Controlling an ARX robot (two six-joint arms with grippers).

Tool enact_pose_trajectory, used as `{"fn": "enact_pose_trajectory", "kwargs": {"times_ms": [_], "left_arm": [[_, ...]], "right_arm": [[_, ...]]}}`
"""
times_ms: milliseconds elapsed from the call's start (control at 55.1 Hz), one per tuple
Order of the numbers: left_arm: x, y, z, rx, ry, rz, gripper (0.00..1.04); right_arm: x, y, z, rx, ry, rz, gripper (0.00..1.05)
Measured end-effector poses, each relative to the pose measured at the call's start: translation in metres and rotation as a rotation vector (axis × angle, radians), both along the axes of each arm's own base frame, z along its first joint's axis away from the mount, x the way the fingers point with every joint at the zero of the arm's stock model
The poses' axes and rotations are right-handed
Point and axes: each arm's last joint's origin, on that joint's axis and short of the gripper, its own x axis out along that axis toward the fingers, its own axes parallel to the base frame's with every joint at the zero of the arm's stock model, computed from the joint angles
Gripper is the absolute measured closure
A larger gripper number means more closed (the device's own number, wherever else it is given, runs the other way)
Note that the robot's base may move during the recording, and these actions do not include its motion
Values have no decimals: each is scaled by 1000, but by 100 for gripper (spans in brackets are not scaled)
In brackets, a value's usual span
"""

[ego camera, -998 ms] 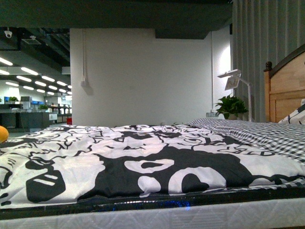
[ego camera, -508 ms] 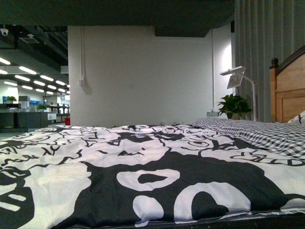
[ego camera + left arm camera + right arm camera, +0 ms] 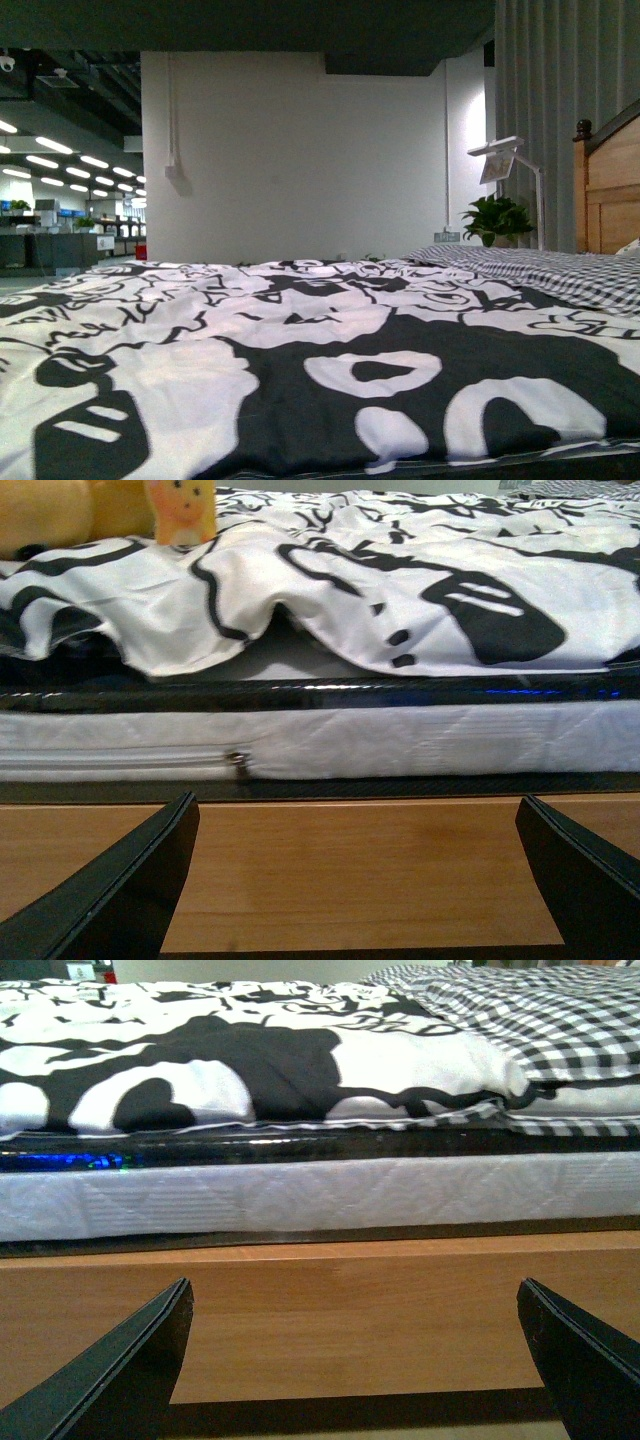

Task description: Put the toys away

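Approach stage, apparently: soft orange-yellow plush toy (image 3: 45, 515) lay on black-and-white patterned quilt (image 3: 400, 570) near the edge of the wooden-framed bed (image 3: 350, 870); left gripper (image 3: 355, 815) and right gripper (image 3: 355, 1295) hung spread, empty; next move likely needed lifting over the white quilted mattress (image 3: 400, 740).

— What lies where?
— A quilt (image 3: 300, 380) over the mattress (image 3: 400, 740), the frame (image 3: 350, 860) beneath; a plush toy (image 3: 50, 515) sits on the quilt (seen from the left wrist only).
— And behind?
— Plant (image 3: 495, 215) and lamp (image 3: 497, 150) beside the headboard (image 3: 612, 185), far right.
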Motion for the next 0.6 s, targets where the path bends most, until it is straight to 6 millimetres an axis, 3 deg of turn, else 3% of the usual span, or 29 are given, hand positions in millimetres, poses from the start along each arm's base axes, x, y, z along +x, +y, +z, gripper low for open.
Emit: {"fn": "enact_pose_trajectory", "kwargs": {"times_ms": [599], "left_arm": [[0,0,0,2,1,3,6]], "right_arm": [[0,0,0,0,1,2,7]]}}
